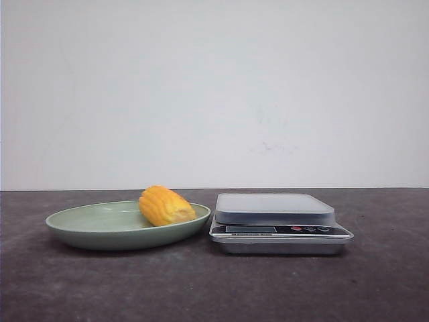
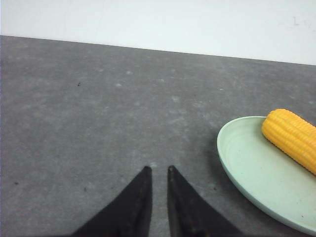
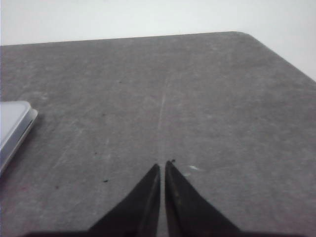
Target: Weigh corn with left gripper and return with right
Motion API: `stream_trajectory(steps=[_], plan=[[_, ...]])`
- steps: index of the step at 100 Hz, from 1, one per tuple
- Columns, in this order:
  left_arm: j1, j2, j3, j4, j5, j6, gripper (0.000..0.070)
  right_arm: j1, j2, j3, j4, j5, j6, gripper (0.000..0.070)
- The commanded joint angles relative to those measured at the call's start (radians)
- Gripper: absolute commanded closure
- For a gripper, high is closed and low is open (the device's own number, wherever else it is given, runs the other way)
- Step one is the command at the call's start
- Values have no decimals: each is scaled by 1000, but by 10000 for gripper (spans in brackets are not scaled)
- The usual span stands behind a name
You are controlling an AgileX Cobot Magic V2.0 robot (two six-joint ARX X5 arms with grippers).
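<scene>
The corn (image 1: 165, 206) lies on the green plate (image 1: 87, 228) beside the scale (image 1: 275, 209); the left claw (image 2: 158, 170), nearly pressed together, should be spread wide before the cob is gripped across its middle; the right claw (image 3: 163, 165) is pressed together.

- Setting: bare test bench, lab-type setup.
- Dark grey speckled surface (image 1: 80, 282) against a plain white wall (image 1: 214, 87).
- Only props: digital scale (image 1: 278, 223), green plate (image 1: 100, 225) with corn (image 1: 165, 206).

The left pincer (image 2: 158, 170) hovers above the table (image 2: 98, 123) with its fingers almost together, and the right pincer (image 3: 163, 164) likewise, fingers nearly touching, both holding nothing.
</scene>
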Motion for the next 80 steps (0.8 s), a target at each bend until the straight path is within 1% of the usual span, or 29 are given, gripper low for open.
stream_trajectory(steps=[1,14,27,42,80], plan=[[0,-1,-18,-6,-3,10,684,15,-3,-16,27,-3,-7,687],[0,-1,-18,-6,-3,10,684,27,-3,-20,40,15,-11,687],[0,-1,-18,-6,-3,10,684,27,-3,-21,41,12,-13,687],[0,-1,-18,-6,-3,10,684,27,-3,-21,41,6,-58,687],[0,-1,-18,-6,-3,10,684,26,-3,-21,71,0,-56,687]])
